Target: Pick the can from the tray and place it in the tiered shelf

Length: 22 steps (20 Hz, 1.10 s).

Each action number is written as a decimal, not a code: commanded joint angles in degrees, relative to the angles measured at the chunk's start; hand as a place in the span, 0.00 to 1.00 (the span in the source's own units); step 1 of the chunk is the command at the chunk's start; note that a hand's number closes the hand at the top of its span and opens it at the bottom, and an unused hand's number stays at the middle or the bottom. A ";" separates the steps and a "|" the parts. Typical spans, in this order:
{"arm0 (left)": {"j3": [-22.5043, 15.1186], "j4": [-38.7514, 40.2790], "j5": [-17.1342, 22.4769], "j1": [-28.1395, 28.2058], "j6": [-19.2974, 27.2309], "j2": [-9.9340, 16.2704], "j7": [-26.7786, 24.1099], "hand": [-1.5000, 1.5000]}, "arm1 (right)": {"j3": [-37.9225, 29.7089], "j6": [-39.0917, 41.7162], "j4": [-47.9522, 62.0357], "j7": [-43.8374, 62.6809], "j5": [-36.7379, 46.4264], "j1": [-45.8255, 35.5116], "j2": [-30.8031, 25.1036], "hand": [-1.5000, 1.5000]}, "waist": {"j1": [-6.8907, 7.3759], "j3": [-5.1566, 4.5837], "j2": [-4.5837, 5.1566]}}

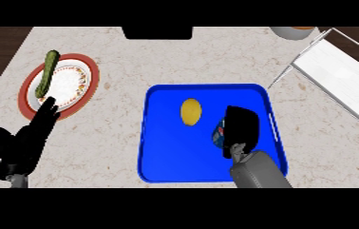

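The right hand (242, 126) is down over the right part of the blue tray (168, 171), its black fingers curled round the can (219, 134). Only a sliver of the can shows, blue with a touch of red and white, peeking out at the hand's left edge; the rest is hidden under the fingers. The can is inside the tray, and whether it rests on the tray floor I cannot tell. The grey forearm (259, 173) runs back from the hand toward the lower edge of the view.

Just to the left of that hand, apart from it, a yellow lemon (191, 111) lies on the tray floor. Up and to the right of the hand, beyond the tray's right rim, stands the white tiered shelf (329, 66) with its thin metal frame, well apart from the can.

The left hand (32, 138) rests far off to the left, open with fingers straight, their tips overlapping the near rim of a red-rimmed plate (80, 73). A green cucumber (49, 71) lies across the plate's far-left side, beyond those fingertips.
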 commanded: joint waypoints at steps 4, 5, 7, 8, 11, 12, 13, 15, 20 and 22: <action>3.93 0.78 0.33 0.12 -4.17 1.07 -0.04 0.50 | 0.26 -0.49 3.93 -1.68 3.11 0.01 0.50 1.00 | 0.03 0.16 0.32; 3.40 0.07 -1.32 0.87 -1.80 -0.69 -0.73 0.50 | -0.05 -0.16 3.27 -3.28 3.16 0.29 -1.02 1.00 | 0.01 0.16 0.31; 3.29 0.03 -1.48 -0.54 -2.80 -0.76 1.89 0.50 | 0.32 -1.96 3.44 -4.02 4.79 0.38 -1.04 1.00 | -0.03 0.16 0.31; 5.36 4.42 -0.55 -1.25 -5.37 0.00 -2.22 0.50 | 2.40 -0.30 -2.74 -2.82 5.42 3.73 -1.37 1.00 | -0.22 0.15 0.29; 4.20 3.85 -2.77 -2.86 -3.52 -1.47 -0.30 0.50 | 1.37 -1.27 -1.21 -4.71 7.31 -0.33 -2.06 1.00 | -0.24 0.15 0.32; 4.98 3.14 -2.24 -2.52 -4.72 -0.98 0.12 0.50 | 0.13 -0.17 -1.98 -5.28 7.27 -0.86 -2.76 1.00 | -0.18 0.15 0.31; 3.65 6.78 -4.08 -1.76 -3.15 -3.05 -4.72 0.50 | 8.03 -3.93 -3.87 1.79 7.14 1.59 0.66 1.00 | -0.21 0.13 0.32; 4.01 2.64 -3.22 -5.23 -1.74 -2.63 3.13 0.50 | 5.89 -3.57 -7.05 -1.24 10.03 2.56 0.08 1.00 | -0.43 0.16 0.28; 3.22 -0.20 -4.05 -1.87 -1.46 -3.72 2.48 0.50 | -4.77 -3.12 -16.39 -1.23 6.22 3.24 -4.69 1.00 | -0.95 0.17 0.22; 4.11 -1.31 -2.67 -1.26 -3.22 -2.38 2.76 0.50 | -10.47 -6.08 -16.48 0.42 4.86 3.24 -4.49 1.00 | -0.90 0.21 0.21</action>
